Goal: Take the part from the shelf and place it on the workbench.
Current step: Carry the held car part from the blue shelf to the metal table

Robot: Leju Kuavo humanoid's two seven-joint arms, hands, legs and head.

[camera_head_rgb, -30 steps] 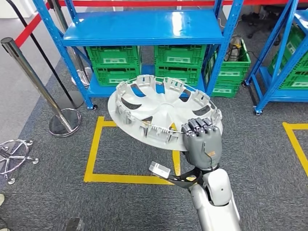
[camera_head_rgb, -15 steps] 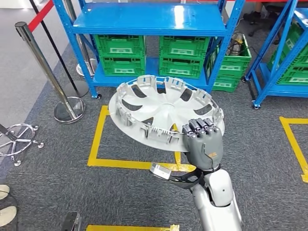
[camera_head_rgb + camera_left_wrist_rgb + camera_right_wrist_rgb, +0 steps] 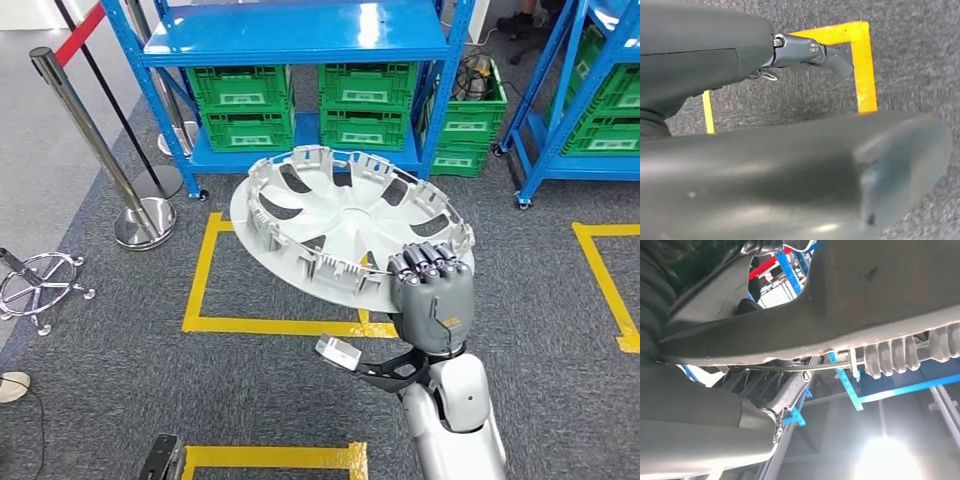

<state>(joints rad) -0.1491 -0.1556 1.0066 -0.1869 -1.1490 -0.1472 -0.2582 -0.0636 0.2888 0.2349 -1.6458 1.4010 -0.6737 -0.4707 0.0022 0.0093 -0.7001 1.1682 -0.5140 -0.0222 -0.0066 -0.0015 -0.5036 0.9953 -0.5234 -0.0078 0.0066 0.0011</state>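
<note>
Since the earlier pictures the whole floor scene has slid in the head view, so the camera has moved with the robot; the hubcap (image 3: 347, 220) sits in the same grip as before, only slightly higher and further right in the picture. The right hand (image 3: 432, 300) grips the near right edge of this silver-white wheel cover, its dark fingers (image 3: 423, 257) curled over the rim, its back facing the camera. From that hand the hubcap spreads forward and to the left, held nearly flat, inner side up, above the grey carpet and the yellow floor tape (image 3: 198, 290). Beyond the hand stands the blue shelf (image 3: 294, 30) with green crates (image 3: 241, 105) on its lowest level. Far to the hand's left are a chrome stanchion (image 3: 143, 222) and a chrome chair base (image 3: 41, 285). The left hand (image 3: 798, 175) appears blurred and close in its wrist view over carpet and tape; whether its fingers are spread or curled I cannot tell.
</note>
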